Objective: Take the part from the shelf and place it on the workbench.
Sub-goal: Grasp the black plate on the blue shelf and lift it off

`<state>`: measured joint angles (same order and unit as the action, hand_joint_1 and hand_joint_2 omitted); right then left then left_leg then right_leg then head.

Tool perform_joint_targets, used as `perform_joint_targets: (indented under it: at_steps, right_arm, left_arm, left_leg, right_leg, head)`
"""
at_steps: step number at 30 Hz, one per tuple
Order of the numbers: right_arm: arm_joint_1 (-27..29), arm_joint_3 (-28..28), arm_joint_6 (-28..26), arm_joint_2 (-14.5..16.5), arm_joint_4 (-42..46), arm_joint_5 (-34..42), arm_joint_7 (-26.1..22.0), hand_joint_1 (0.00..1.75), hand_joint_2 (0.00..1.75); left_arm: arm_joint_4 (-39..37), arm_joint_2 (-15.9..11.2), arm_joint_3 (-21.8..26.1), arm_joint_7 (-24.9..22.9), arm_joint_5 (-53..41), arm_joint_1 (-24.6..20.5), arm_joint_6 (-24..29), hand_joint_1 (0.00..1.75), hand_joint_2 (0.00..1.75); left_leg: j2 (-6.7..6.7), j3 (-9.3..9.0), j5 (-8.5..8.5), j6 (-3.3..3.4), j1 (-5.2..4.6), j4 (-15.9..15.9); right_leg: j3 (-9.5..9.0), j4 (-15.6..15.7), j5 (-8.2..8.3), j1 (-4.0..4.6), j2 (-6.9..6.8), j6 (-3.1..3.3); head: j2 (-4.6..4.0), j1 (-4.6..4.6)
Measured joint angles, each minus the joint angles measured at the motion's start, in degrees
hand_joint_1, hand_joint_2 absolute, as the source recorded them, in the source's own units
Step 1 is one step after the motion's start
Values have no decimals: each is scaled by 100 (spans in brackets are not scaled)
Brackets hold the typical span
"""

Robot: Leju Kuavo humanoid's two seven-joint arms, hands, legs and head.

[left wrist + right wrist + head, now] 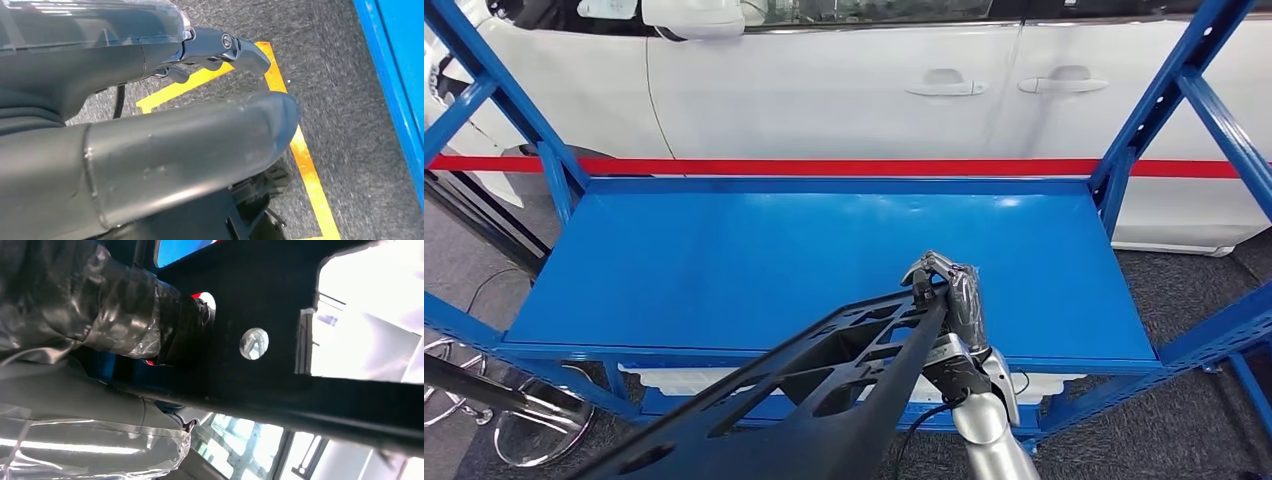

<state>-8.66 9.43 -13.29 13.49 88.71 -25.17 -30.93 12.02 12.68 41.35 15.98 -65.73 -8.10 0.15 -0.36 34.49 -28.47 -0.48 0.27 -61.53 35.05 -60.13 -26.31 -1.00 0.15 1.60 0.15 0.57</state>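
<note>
Head view: the right hand grips the far corner of the part, a flat black panel full of cut-outs, and holds it tilted above the front edge of the blue shelf. The panel's far corner sits over the shelf's front right area, while its long near end rises toward the camera past the front lip, off the shelf. The shelf surface behind the part lies broad and bare back to the rear rail, with blue uprights at each end. Beyond that rear rail stands a white car behind a red belt.

Left wrist view: the left hand hangs over grey carpet, fingers apart and nothing in them. Yellow floor tape runs under it, and a blue shelf edge passes well apart from the fingertips.

Right wrist view: here the right hand has its fingers clamped on the part, close to a small round hole and just beside a large cut-out edge.
</note>
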Motion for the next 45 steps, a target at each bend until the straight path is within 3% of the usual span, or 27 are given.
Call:
perform_joint_targets:
  at_steps: [3,4,5,6,8,10,13,15,18,19,20,21,23,25,29,31,33,35,36,37,40,41,43,45]
  right_arm:
    - [1,19,15,0,8,9,8,175,0]
    - [2,19,15,0,7,11,10,175,0]
    - [2,19,14,0,6,11,13,175,0]
    - [1,20,13,0,6,12,14,175,0]
    - [-3,26,13,0,7,13,14,175,0]
    - [-4,32,12,0,8,13,15,175,0]
    - [-8,42,11,-1,9,15,16,175,0]
    - [-19,47,11,-3,10,15,15,175,0]
    - [-19,46,11,-8,5,14,20,175,0]
    - [-15,45,11,-10,1,13,22,175,0]
    - [-12,45,11,-13,-3,13,25,175,0]
    - [-13,45,12,-15,-6,13,27,175,0]
    - [-22,46,13,-18,-8,13,30,175,0]
    - [-29,47,13,-19,-8,13,32,175,0]
    - [-36,50,14,-18,-8,13,34,175,0]
    - [-43,56,14,-17,-8,13,33,175,0]
    - [-44,60,14,-17,-9,13,34,175,0]
    - [-42,61,14,-17,-13,13,35,175,0]
    - [-42,61,14,-17,-15,13,35,175,0]
    - [-43,61,14,-17,-16,13,35,175,0]
    - [-55,59,13,-19,-13,13,34,175,0]
    - [-59,59,13,-20,-11,13,33,175,0]
    - [-64,57,13,-20,-10,13,33,175,0]
    - [-65,54,12,-22,-10,10,33,175,0]
  left_arm:
    - [0,-1,1,0,9,4,-17,0,0]
    - [0,-1,2,0,13,9,-20,0,0]
    - [0,-1,3,-1,15,12,-23,0,0]
    - [0,-2,3,-1,16,12,-27,0,0]
    - [0,-12,5,-1,16,2,-31,0,0]
    - [0,-28,6,-1,17,-10,-32,0,0]
    - [0,-39,17,-6,21,-5,-33,0,0]
    - [0,-39,31,-36,35,-6,-42,0,0]
    - [0,-38,61,-131,86,-11,-69,0,0]
    - [0,-38,75,-156,102,-8,-78,0,0]
    - [0,-38,87,-172,110,-6,-84,0,0]
    - [0,-37,96,-181,115,-5,-88,0,0]
    - [0,-36,104,-186,120,-7,-94,0,0]
    - [0,-35,117,-182,131,-12,-103,0,0]
    - [0,-34,143,-169,152,-10,-113,0,0]
    - [0,-34,146,-170,154,-12,-114,0,0]
    - [0,-35,147,-170,154,-14,-114,0,0]
    - [0,-36,148,-169,154,-12,-114,0,0]
    - [0,-36,149,-170,154,-12,-114,0,0]
    - [0,-35,150,-170,154,-15,-114,0,0]
    - [0,-38,155,-165,155,-55,-115,0,0]
    - [0,-40,156,-160,156,-68,-116,0,0]
    - [0,-42,161,-148,155,-66,-121,0,0]
    - [0,-39,166,-133,152,-49,-129,0,0]
  left_leg:
    - [5,485,-502,-68,24,-1045]
    - [5,586,-543,-71,29,-1253]
    - [5,591,-475,-62,31,-1257]
    - [5,487,-312,-40,31,-1035]
    - [6,100,58,48,8,-237]
    - [8,-136,203,129,-36,271]
    - [5,-172,239,188,-48,390]
    - [14,-220,305,233,-14,493]
    - [35,-225,341,274,-7,511]
    - [39,-212,342,274,-8,490]
    - [40,-194,341,272,-8,465]
    - [35,-176,333,264,-6,434]
    - [20,-129,298,227,-6,345]
    - [8,-69,266,170,-22,245]
    - [5,4,241,55,-16,186]
    - [7,133,-77,-2,2,-156]
    - [10,343,-549,-57,23,-818]
    - [10,391,-774,-76,35,-1219]
    - [10,295,-752,-70,36,-1170]
    - [10,71,-639,-47,34,-883]
    - [27,-670,-352,87,-20,234]
    - [33,-746,-335,132,-47,384]
    - [35,-719,-253,214,-74,445]
    - [50,-679,-89,271,-51,523]
  right_leg:
    - [8,-2,-5,7,-16,37]
    - [9,-5,-6,13,-18,39]
    - [8,-6,-6,17,-17,38]
    - [2,-7,-7,22,-14,38]
    - [-13,-4,-9,34,-10,29]
    - [-7,3,-3,32,-11,-14]
    - [-10,34,16,22,-18,-119]
    - [49,-131,-110,26,-16,-177]
    - [488,-1080,-626,22,-13,-230]
    - [615,-1349,-718,18,-14,-246]
    - [656,-1439,-703,11,-15,-260]
    - [582,-1301,-575,1,-16,-268]
    - [229,-618,-236,-19,-16,-263]
    - [23,-156,-71,-14,-6,-211]
    - [75,-93,17,5,-1,-51]
    - [132,-65,90,-17,-21,27]
    - [226,-64,163,-9,-34,58]
    - [343,-65,251,7,-42,58]
    - [400,-65,297,15,-43,55]
    - [458,-65,348,22,-42,49]
    - [548,-53,494,34,-45,-11]
    - [550,-36,536,25,-52,-50]
    - [536,39,636,5,-61,-137]
    - [572,-2,571,0,-52,-193]
  head:
    - [0,0]
    - [0,0]
    - [0,0]
    - [0,0]
    - [0,-1]
    - [0,0]
    - [0,0]
    - [0,0]
    - [0,-1]
    - [0,-1]
    - [0,-1]
    - [0,-1]
    - [0,-1]
    - [0,1]
    - [0,1]
    - [0,1]
    - [0,1]
    - [0,0]
    - [0,1]
    - [0,1]
    - [0,2]
    - [0,1]
    - [0,0]
    - [0,-1]
